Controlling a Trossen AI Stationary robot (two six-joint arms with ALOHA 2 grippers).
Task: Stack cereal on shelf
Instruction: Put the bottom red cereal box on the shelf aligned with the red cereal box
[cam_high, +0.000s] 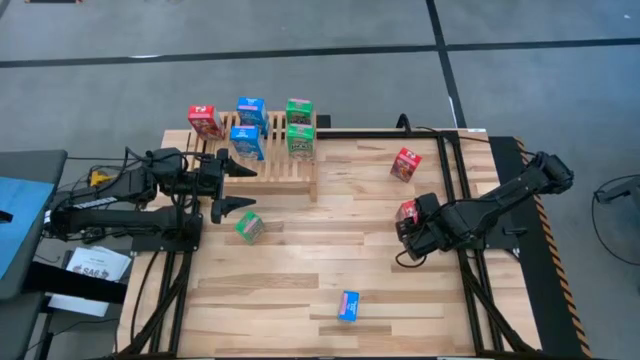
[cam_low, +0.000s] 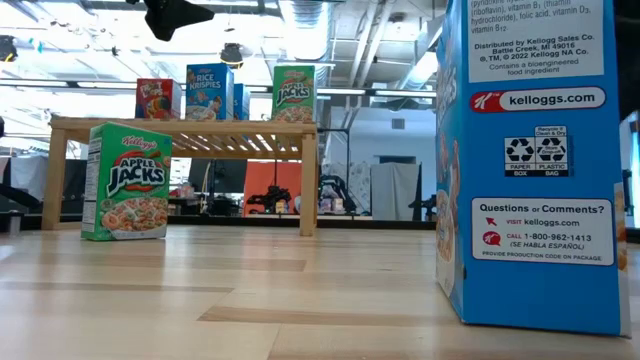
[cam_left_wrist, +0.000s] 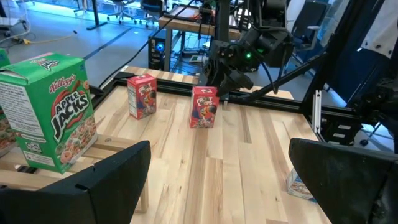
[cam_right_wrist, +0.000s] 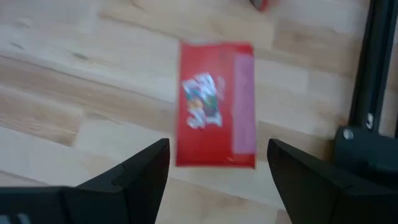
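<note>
While five cereal boxes sit on the shelf (cam_high: 262, 150) at the tabletop's far left, a red box (cam_high: 407, 211) on the right is straddled, ungrasped, by the released right hand (cam_high: 410, 232); lowering and clenching are needed. The left hand (cam_high: 228, 185) is spread wide beside the shelf.

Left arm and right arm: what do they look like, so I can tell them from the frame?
Both are matte black, jointed links with black cables running alongside. Each ends in a two-fingered pincer: the left pincer has broad, tapering black fingers; the right pincer matches.
</note>
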